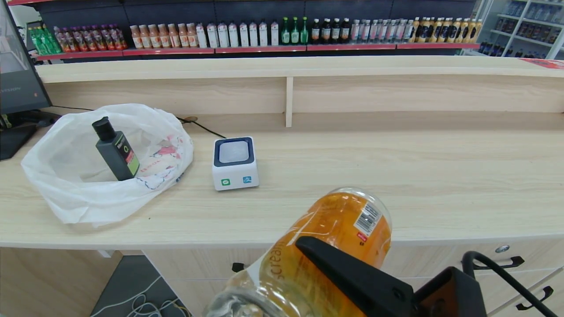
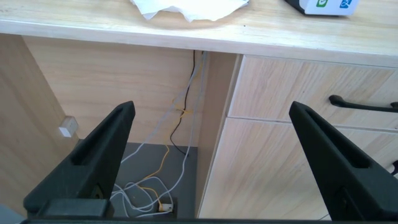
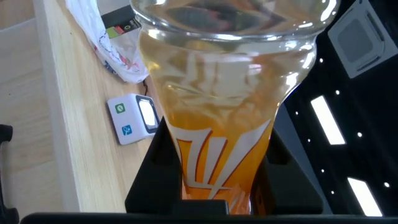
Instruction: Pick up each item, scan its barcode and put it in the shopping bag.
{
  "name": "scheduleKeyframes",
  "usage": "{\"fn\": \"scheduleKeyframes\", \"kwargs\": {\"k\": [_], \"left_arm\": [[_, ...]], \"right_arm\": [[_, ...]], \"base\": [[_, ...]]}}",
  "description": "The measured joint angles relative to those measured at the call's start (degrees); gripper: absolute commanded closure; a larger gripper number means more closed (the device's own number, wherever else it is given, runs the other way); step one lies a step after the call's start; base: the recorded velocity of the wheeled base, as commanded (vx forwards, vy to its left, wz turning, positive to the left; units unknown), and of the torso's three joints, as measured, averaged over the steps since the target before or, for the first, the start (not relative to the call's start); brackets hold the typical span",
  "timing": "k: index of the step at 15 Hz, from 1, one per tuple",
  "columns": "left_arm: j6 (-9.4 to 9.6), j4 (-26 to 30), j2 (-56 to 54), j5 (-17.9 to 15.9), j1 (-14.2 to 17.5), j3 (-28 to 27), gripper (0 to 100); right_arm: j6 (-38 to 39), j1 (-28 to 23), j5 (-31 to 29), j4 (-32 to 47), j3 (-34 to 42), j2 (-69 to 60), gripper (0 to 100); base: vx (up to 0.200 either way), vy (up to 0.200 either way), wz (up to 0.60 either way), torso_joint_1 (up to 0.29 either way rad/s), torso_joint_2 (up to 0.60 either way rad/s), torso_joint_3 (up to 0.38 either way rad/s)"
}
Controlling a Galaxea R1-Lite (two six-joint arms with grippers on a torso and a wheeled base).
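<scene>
My right gripper [image 3: 217, 180] is shut on a clear bottle of orange drink [image 1: 335, 237], held tilted in the air in front of the counter's front edge. Its barcode label [image 1: 368, 219] faces up and to the right. One black finger [image 1: 348, 273] lies across the bottle's side. The white scanner [image 1: 235, 163] sits on the wooden counter [image 1: 396, 176], its window facing up. To its left lies the open white shopping bag [image 1: 88, 193] with a dark grey bottle [image 1: 115, 149] standing in it. My left gripper [image 2: 211, 155] is open, low in front of the cabinet under the counter.
A monitor [image 1: 17, 83] stands at the counter's far left. A raised wooden ledge [image 1: 286, 70] runs along the back, with shelves of drinks [image 1: 286, 33] behind. Drawers with black handles [image 1: 502, 264] are below the counter on the right. Cables [image 2: 149, 193] lie on the floor.
</scene>
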Motion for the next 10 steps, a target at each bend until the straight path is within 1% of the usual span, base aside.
{"fn": "scheduleKeyframes", "kwargs": {"k": [4,10], "left_arm": [[0.0,0.0,0.0,-0.01,0.0,0.0,0],[0.0,0.0,0.0,-0.01,0.0,0.0,0]], "right_arm": [[0.02,0.0,-1.72,-0.02,-0.13,0.0,100],[0.46,-0.06,-2.79,-0.02,-0.09,0.0,100]], "base": [[0.0,0.0,0.0,0.0,0.0,0.0],[0.0,0.0,0.0,0.0,0.0,0.0]]}}
